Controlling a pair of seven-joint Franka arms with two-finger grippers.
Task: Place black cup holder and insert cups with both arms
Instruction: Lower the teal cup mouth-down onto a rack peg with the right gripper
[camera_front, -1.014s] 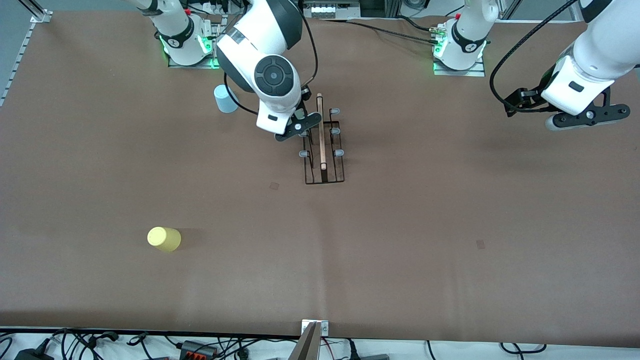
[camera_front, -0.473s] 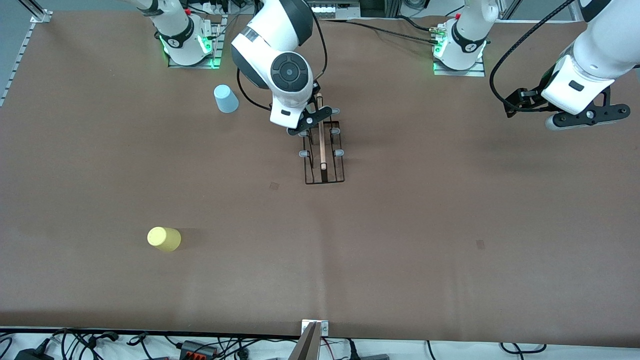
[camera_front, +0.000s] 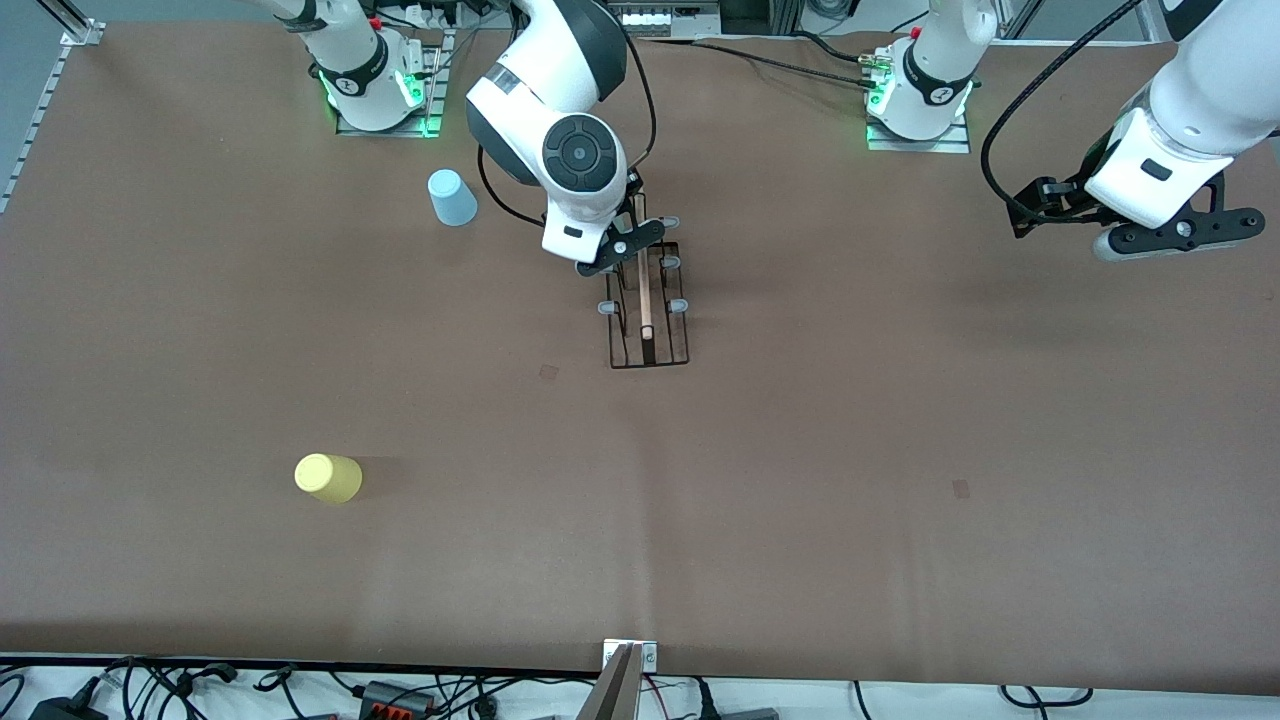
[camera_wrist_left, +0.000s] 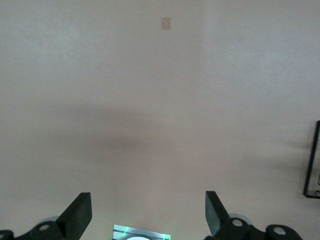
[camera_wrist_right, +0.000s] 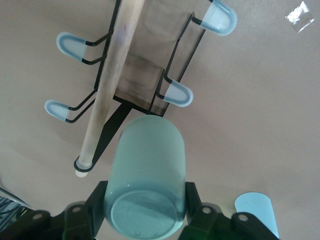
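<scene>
The black cup holder (camera_front: 645, 300) stands mid-table, its wooden rod (camera_wrist_right: 112, 80) on top and pale-tipped prongs (camera_wrist_right: 177, 94) sticking out on both sides. My right gripper (camera_front: 612, 250) hangs over the holder's end toward the robots' bases. It is shut on the pale green cup (camera_wrist_right: 145, 170), one finger on each side, with the cup's mouth toward the prongs; the arm hides this cup in the front view. The right gripper (camera_wrist_right: 145, 200) shows low in its wrist view. A light blue cup (camera_front: 452, 197) sits toward the right arm's base. A yellow cup (camera_front: 328, 478) sits nearer the front camera. My left gripper (camera_front: 1170, 235) waits open.
Under the left gripper (camera_wrist_left: 147, 215) is bare brown table, with the holder's edge (camera_wrist_left: 312, 160) at the side of that view. The light blue cup (camera_wrist_right: 255, 212) also shows in the right wrist view. Both arm bases (camera_front: 378, 90) stand along the table's edge.
The right arm has carried the pale green cup slightly sideways over the holder. The left arm has hardly moved.
</scene>
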